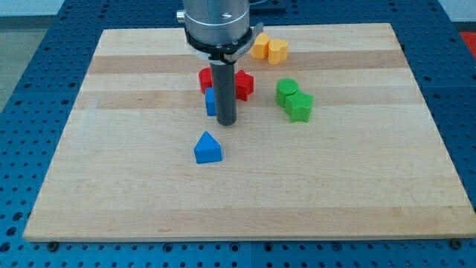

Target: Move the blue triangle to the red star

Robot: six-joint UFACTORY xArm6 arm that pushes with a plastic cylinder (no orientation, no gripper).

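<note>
The blue triangle [207, 148] lies on the wooden board [111, 171], below the middle of the view. My tip [226, 121] is just above and to the right of it, a small gap apart. The red star [244, 84] sits right of the rod, toward the view's top. A red block [204, 80] shows left of the rod, its shape partly hidden. A blue block [211, 102] stands close against the rod's left side, partly hidden.
Two green blocks [294, 99] touch each other right of the red star. A yellow and an orange block [269, 49] sit together near the board's top edge. The board lies on a blue perforated table.
</note>
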